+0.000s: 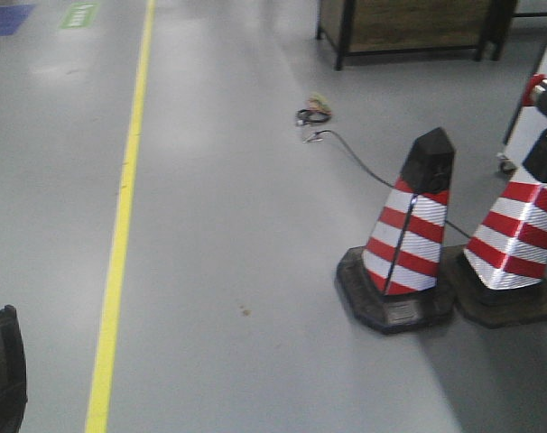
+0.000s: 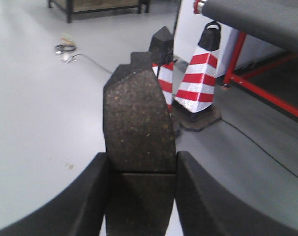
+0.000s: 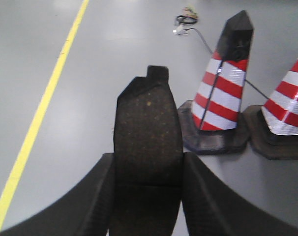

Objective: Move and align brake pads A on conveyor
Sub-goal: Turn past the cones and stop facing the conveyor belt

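Note:
My left gripper (image 2: 141, 169) is shut on a brake pad (image 2: 138, 118), grey-brown speckled face toward the camera, its thin groove at jaw level, sticking up out of the jaws. My right gripper (image 3: 148, 169) is shut on a second brake pad (image 3: 148, 128) in the same way. Both are held in the air over the grey floor. The conveyor (image 2: 259, 17) shows as a dark rough surface on a red frame at the top right of the left wrist view. No other pads are in view.
Two red-and-white striped cones (image 1: 409, 239) (image 1: 522, 230) stand on the floor at right, also in the right wrist view (image 3: 226, 83). A cable (image 1: 346, 149) runs to them. A yellow floor line (image 1: 120, 225) runs at left. A wooden-panelled cabinet (image 1: 409, 23) stands far back.

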`<state>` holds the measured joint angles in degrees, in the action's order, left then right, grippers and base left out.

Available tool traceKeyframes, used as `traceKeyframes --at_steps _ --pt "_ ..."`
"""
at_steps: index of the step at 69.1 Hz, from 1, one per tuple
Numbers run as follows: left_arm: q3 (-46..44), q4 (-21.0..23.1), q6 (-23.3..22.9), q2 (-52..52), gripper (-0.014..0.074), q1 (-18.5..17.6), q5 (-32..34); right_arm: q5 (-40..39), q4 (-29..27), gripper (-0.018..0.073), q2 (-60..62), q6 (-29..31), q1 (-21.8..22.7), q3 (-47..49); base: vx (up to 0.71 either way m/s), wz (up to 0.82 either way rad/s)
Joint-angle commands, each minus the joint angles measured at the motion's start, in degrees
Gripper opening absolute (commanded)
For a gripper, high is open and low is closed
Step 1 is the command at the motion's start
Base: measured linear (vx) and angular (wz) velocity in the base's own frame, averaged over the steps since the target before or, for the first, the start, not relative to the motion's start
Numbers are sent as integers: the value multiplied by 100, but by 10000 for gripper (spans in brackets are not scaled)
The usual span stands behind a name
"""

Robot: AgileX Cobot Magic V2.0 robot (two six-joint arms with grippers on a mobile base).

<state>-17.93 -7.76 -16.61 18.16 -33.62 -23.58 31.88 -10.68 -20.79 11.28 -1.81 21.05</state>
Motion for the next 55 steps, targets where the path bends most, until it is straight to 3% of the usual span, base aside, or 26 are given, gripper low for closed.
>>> traceKeyframes --at_steps 1,55 --pt "-190 -26 -7 36 130 -31 548 -521 -35 -1 -29 39 15 172 49 -47" --pt "-190 -26 -7 36 130 -31 548 -500 -35 -1 -29 39 15 172 46 -51"
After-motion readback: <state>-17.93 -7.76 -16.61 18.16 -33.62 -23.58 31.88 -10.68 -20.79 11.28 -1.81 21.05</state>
